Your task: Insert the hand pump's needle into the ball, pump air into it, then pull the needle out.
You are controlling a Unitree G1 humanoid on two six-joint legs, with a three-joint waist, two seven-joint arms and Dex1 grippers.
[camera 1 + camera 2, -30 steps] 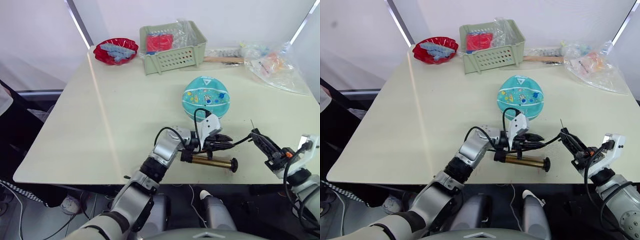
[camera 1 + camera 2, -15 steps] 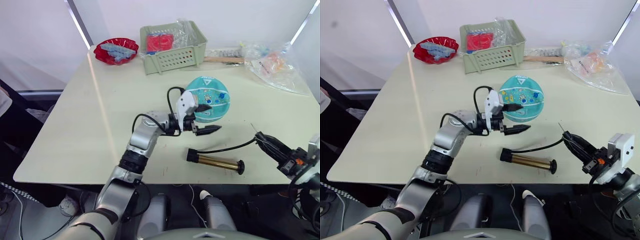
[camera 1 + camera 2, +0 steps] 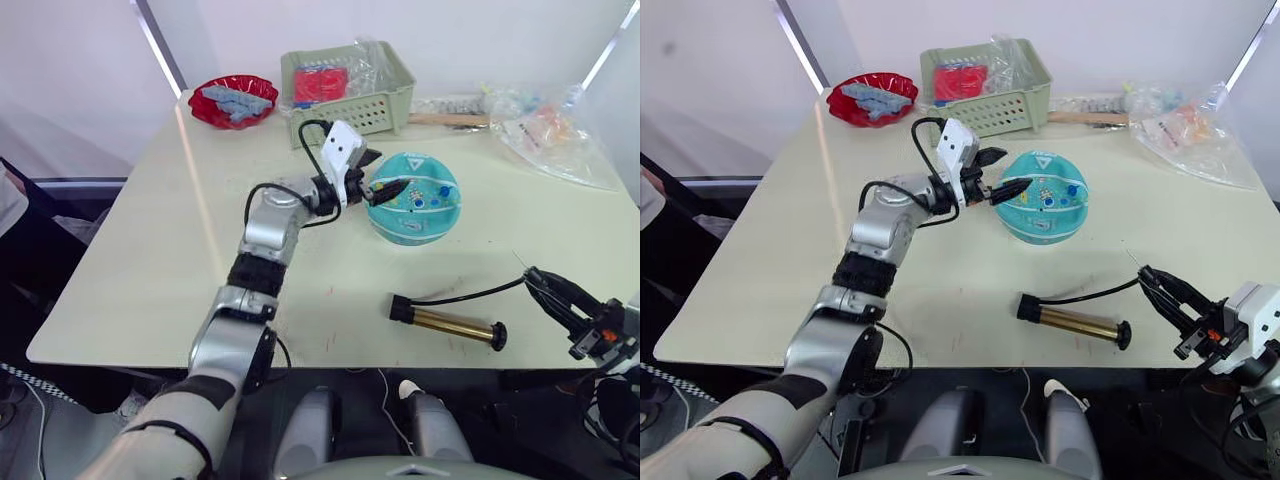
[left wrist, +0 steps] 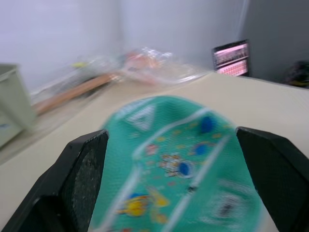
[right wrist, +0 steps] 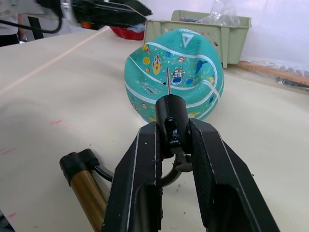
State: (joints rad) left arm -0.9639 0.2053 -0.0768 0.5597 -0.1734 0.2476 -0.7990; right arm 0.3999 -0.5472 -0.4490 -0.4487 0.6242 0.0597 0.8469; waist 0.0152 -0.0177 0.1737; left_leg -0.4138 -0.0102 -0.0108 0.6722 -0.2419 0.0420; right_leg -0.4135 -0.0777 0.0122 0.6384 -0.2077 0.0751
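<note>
The teal ball rests on the table behind the middle. My left gripper stands wide open at its left side, both fingers at the upper left of the ball; I cannot tell if they touch it. The bronze hand pump lies flat near the front edge. Its black hose curves right to my right gripper, which is shut on the hose end. The needle sticks out of that end and points toward the ball, short of it.
A green basket and a red bowl stand at the back of the table. Clear plastic bags and a wooden stick lie at the back right. The front edge runs close below the pump.
My left gripper let go of the pump, opened wide and moved back to the ball's left side. The pump now lies alone on the table. The right gripper shifted slightly right.
</note>
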